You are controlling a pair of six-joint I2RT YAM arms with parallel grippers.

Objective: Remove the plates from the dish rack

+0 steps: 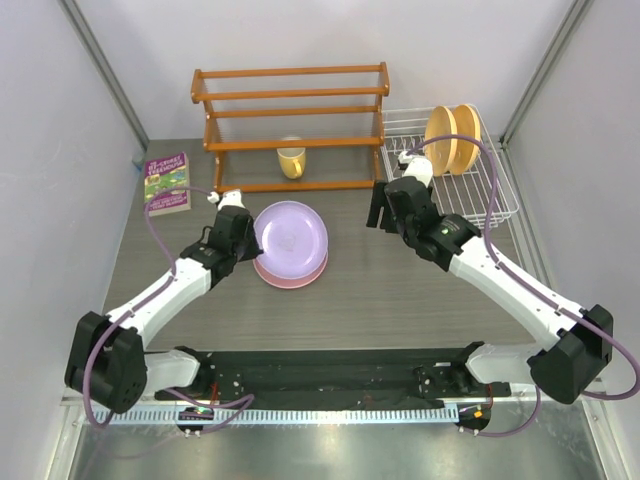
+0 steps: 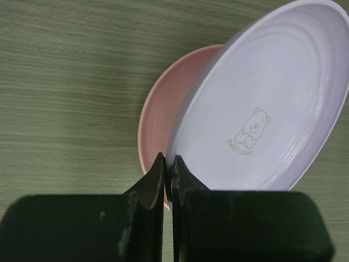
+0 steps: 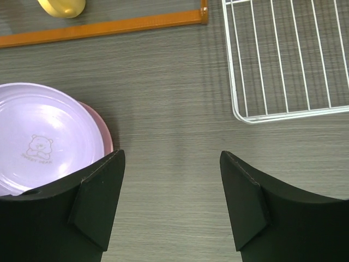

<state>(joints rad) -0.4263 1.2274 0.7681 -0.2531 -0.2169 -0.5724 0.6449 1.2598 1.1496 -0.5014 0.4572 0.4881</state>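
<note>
Nearest, on the left: left gripper (image 2: 168,161) pinched together on the near rim of the lavender plate (image 2: 262,103), with only the thin edge between the fingers. Directly beneath, the pink plate (image 2: 158,109), flat on the tabletop (image 2: 65,82) and showing as a crescent past the lavender one. Judged to be the stacking step, with the second plate being laid on the first. Hard to say from the wrist view whether fully seated or a little tilted. Next move, probably: lower until settled, part the fingers, then draw back without dragging the stack.

Printed in the lavender plate's well: a small outlined bear above two faint words, read as "SWEET BEAR".

To the right and a little farther: right gripper (image 3: 172,155) spread wide, holding nothing, hovering over the tabletop between the stack and the dish rack (image 3: 289,116). Well placed for the remaining pick, which calls for a reach to the rack's far end and a pinch on an upright rim.

Farther back: orange-yellow plate (image 1: 452,138) standing on edge in the rack, appearing as two overlapping discs, so possibly more than one.

Farthest: yellow mug (image 1: 291,160) by the foot of the wooden shelf rack (image 1: 290,95). Left of it, a book (image 1: 166,183), cover lettering too small to read.
</note>
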